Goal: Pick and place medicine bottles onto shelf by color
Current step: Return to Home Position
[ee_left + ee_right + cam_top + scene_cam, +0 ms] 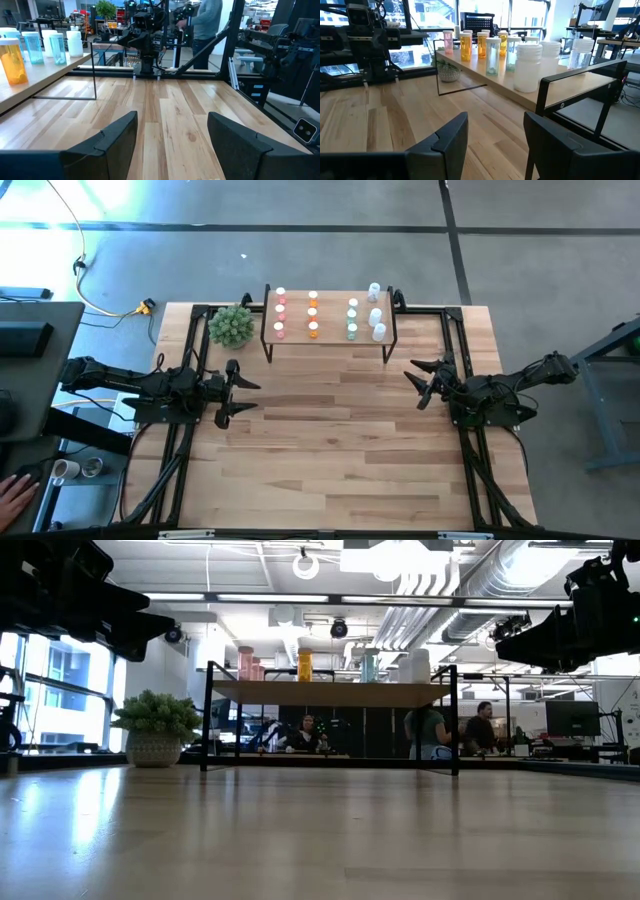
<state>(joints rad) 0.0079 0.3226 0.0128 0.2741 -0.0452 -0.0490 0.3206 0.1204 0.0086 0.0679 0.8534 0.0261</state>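
The shelf (pixel 330 332), a light wood top on thin black legs, stands at the table's far side. On it the medicine bottles stand upright in columns by colour: pink (pixel 280 312), orange (pixel 313 314), green (pixel 353 318) and clear/white (pixel 376 315). They also show in the right wrist view (pixel 492 52). My left gripper (pixel 243 394) is open and empty above the table's left middle, in front of the shelf. My right gripper (pixel 418 382) is open and empty above the table's right middle.
A green spiky plant in a pot (pixel 231 326) stands at the shelf's left end. Black frame rails (pixel 455 330) run along the table's left and right sides. Bare wood planks (pixel 330 440) lie between the arms and toward the near edge. People stand in the room behind.
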